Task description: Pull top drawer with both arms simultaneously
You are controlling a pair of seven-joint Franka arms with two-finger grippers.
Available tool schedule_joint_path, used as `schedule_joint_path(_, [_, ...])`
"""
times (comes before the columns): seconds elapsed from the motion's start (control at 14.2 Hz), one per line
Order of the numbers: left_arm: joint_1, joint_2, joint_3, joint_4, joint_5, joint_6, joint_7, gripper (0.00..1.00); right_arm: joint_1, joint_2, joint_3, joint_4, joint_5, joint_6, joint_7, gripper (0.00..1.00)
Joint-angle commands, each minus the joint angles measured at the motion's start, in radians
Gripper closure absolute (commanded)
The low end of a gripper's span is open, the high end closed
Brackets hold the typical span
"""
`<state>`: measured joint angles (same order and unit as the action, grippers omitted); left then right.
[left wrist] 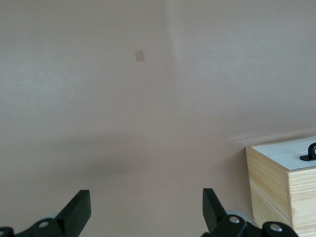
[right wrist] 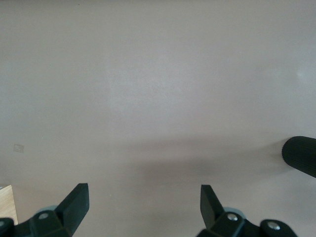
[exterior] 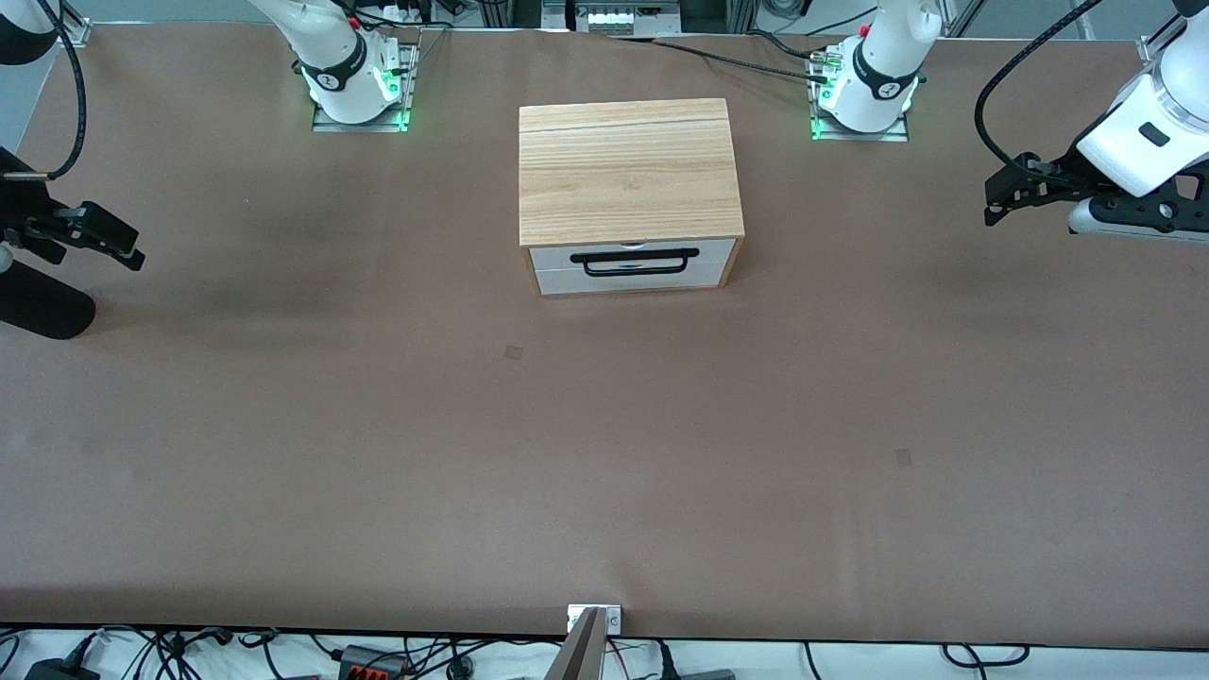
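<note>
A light wooden box (exterior: 627, 172) stands mid-table near the arms' bases. Its top drawer (exterior: 631, 255) is closed: a white front with a long black bar handle (exterior: 634, 262) facing the front camera. A corner of the box (left wrist: 284, 185) shows in the left wrist view, and an edge of it (right wrist: 7, 202) in the right wrist view. My left gripper (exterior: 999, 196) hangs open and empty over bare table at the left arm's end; in its wrist view (left wrist: 146, 207) the fingers stand wide apart. My right gripper (exterior: 118, 246) hangs open and empty over the right arm's end, fingers wide apart in its wrist view (right wrist: 144, 203).
Brown paper covers the table (exterior: 604, 453). A second white drawer front (exterior: 633, 280) sits below the top one. A black cylinder (exterior: 42, 304) rests at the right arm's end, also showing in the right wrist view (right wrist: 301, 155). Cables lie along the table's near edge.
</note>
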<state>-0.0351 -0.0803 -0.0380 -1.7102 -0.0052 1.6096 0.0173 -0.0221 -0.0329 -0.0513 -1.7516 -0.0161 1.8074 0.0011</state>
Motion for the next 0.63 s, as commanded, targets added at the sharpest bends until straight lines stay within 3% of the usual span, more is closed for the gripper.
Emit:
schedule_joint_path(0.0, [0.000, 0.017, -0.002, 0.037, -0.007, -0.025, -0.003, 0.00, -0.001, -0.013, 0.001, -0.011, -0.013, 0.006, 0.008, 0.00])
schedule_joint_path(0.56, [0.000, 0.027, -0.002, 0.037, -0.006, -0.046, 0.000, 0.00, 0.005, -0.013, 0.002, -0.009, -0.013, 0.006, 0.010, 0.00])
